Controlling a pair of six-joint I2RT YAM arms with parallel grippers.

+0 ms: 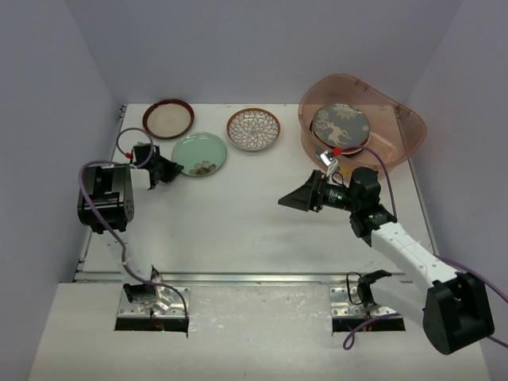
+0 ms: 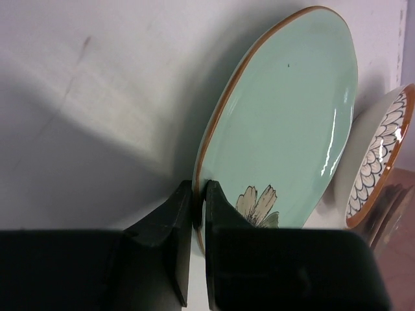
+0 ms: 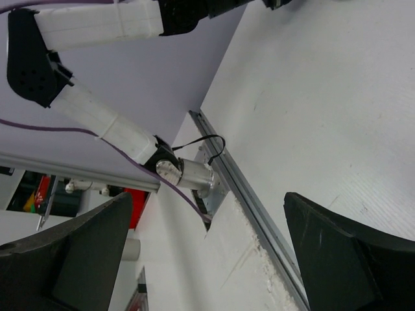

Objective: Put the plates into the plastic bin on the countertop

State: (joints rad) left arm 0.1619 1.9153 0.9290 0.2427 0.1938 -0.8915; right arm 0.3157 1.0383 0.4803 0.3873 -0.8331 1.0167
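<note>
From the top view: shows the plastic bin (image 1: 399,113) at the countertop's (image 1: 238,222) far right corner, with the grey deer plate (image 1: 340,125) lying flat inside. Finds three more plates outside, all to the left of the bin: nearest it the brown lattice plate (image 1: 253,128), next the mint green plate (image 1: 198,153), farthest the dark-rimmed cream plate (image 1: 168,117). Puts the left gripper (image 1: 171,168) at the mint green plate's far-from-bin edge, and the right gripper (image 1: 298,198) in the air nearer than the bin, spread wide. From the left wrist: shows the left gripper (image 2: 199,191) pinched narrow on the brown-edged rim of the mint green plate (image 2: 285,116), with the brown lattice plate (image 2: 382,155) just beyond. From the right wrist: shows the right gripper (image 3: 207,197) gaping, holding nothing, over the metal rail (image 3: 249,191) and bare countertop (image 3: 324,97).
</note>
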